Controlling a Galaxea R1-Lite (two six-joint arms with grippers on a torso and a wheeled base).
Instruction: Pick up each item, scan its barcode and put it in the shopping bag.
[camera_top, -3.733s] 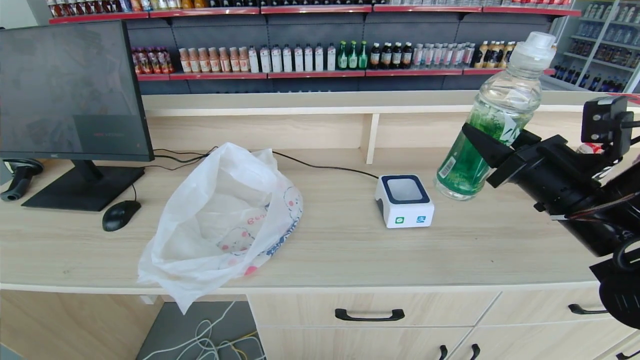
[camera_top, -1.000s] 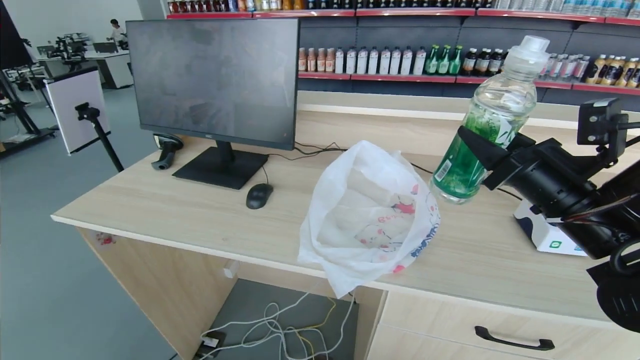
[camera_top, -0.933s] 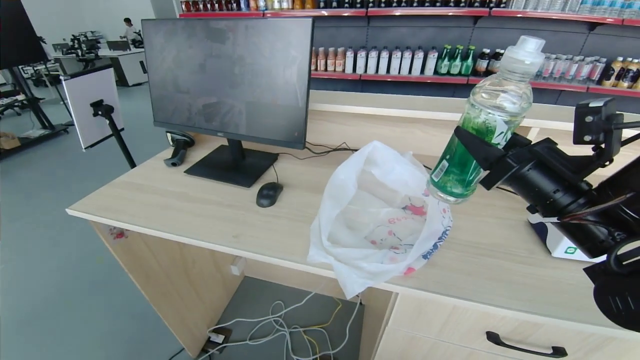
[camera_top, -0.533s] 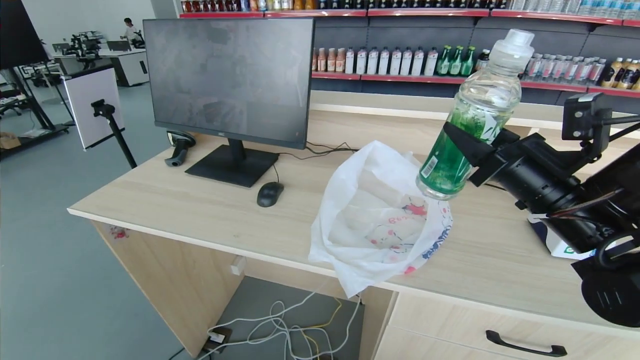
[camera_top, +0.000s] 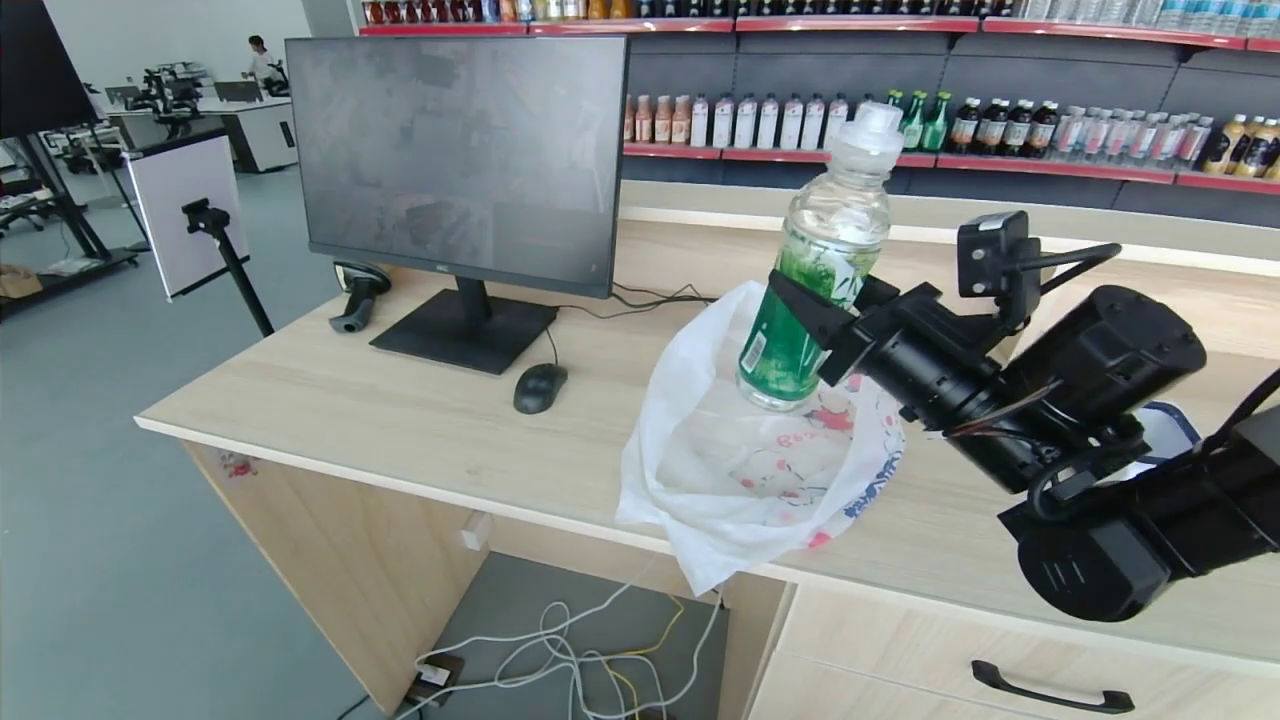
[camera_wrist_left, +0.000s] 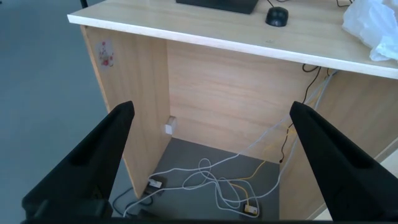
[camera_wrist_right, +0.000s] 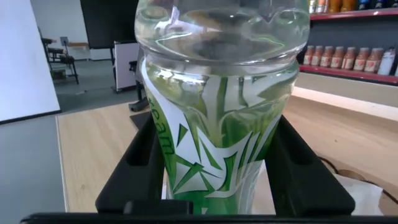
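I see the bottle upright, clear at the shoulder with a green label lower down and a pale cap on top. It hangs in the air right over the open mouth of the shopping bag, its base above the middle of the opening. The right end effector is clamped on the bottle's label band from the side. In the right wrist view the bottle sits between the two black fingers, one on each flank, and both press on the label.

The bag is white plastic with red and blue print. It slumps on the counter, and one corner droops over the near edge. To its left I see a black mouse and, behind that, a dark monitor.

My left end effector is held low in front of the counter's open underside, with its fingers spread wide and nothing between them. Loose cables lie on the floor beyond it
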